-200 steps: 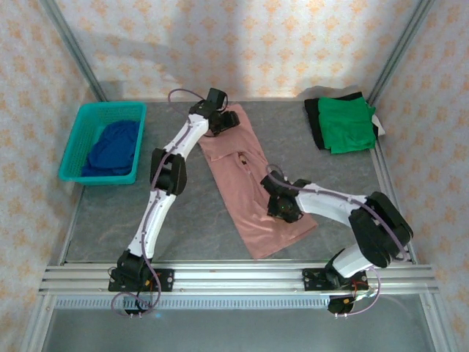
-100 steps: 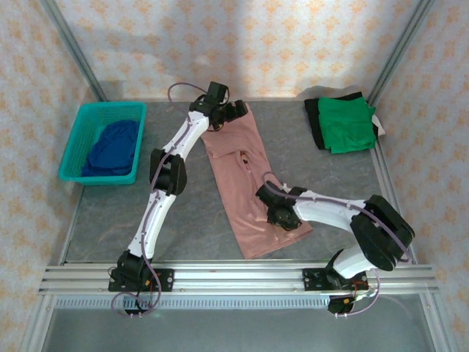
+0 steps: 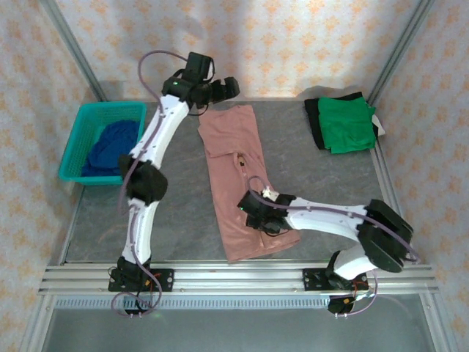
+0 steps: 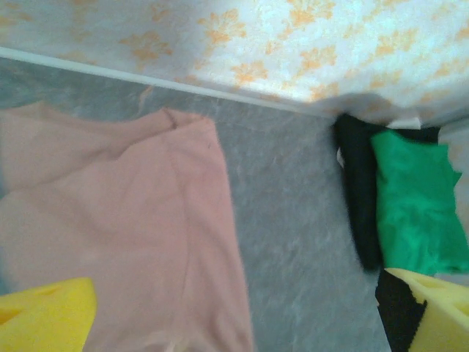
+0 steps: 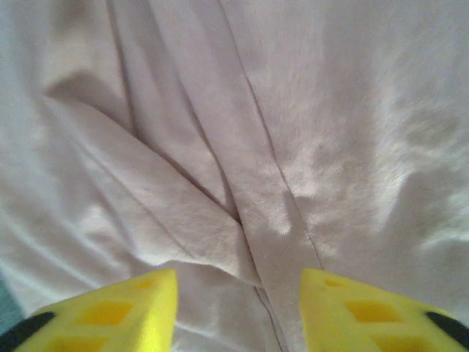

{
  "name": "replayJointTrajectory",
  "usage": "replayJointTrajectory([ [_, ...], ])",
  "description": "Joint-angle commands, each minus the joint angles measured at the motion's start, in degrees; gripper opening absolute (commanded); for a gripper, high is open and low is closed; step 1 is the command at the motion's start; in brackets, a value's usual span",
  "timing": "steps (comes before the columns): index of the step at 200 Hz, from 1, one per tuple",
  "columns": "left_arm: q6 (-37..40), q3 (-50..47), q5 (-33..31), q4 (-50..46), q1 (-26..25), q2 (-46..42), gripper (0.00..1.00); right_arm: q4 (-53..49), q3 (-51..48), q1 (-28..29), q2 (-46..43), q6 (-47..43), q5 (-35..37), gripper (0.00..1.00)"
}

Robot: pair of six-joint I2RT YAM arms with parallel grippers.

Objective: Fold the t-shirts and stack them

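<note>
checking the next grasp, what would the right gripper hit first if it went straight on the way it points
The pink t-shirt: the right gripper points straight at its creased fabric, likely very close, though depth is unclear.

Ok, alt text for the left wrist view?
A dusty-pink t-shirt lies on the grey table, with the jaws of the left gripper open and empty above it. At right, a folded green t-shirt sits on a dark garment by the wall.
</note>
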Motion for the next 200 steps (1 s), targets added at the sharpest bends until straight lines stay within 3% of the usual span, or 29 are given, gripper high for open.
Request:
replayJointTrajectory([
  [1,3.1,-27.3,-3.2,-1.0,-5.3,-18.1,0.93,-8.5,-4.0,-0.3,-10.5,-1.0,5.7,0.58],
  [19,-3.8,-52.9,-3.2,8.5,-10.6,-33.5,0.86,-11.3,-9.5,-3.5,-16.9,-2.5,5.6,0.64],
  [35,-11.2,-69.9,-7.6,12.4,-17.5,-44.3,0.85,-12.2,-13.8,-6.3,-20.9,-3.5,3.7,0.65],
  [78,-35.3,-97.8,-15.5,22.9,-40.0,-56.1,0.86,-6.3,-21.2,-7.4,-23.0,-4.5,-1.8,0.65],
  [96,-41.6,-101.7,-18.8,28.4,-47.6,-56.3,0.86,-3.0,-22.9,-7.4,-21.8,-4.9,-3.3,0.62],
  [119,-43.3,-101.1,-19.1,34.2,-51.3,-51.7,0.86,0.2,-23.3,-7.4,-20.7,-5.1,-6.4,0.55],
  [135,-43.1,-99.0,-17.9,36.6,-52.2,-47.2,0.83,3.5,-24.2,-7.1,-21.1,-4.4,-8.2,0.5],
  [156,-42.7,-97.4,-17.4,37.5,-52.6,-44.6,0.75,6.8,-24.6,-5.5,-21.6,-2.6,-8.9,0.33],
  [183,-42.1,-97.5,-18.7,33.1,-52.5,-46.2,0.58,8.4,-22.6,-2.0,-19.6,-0.2,-8.2,0.25],
  [200,-42.5,-98.5,-21.1,26.9,-52.3,-50.6,0.57,7.4,-19.7,1.6,-16.8,2.1,-6.7,0.24],
])
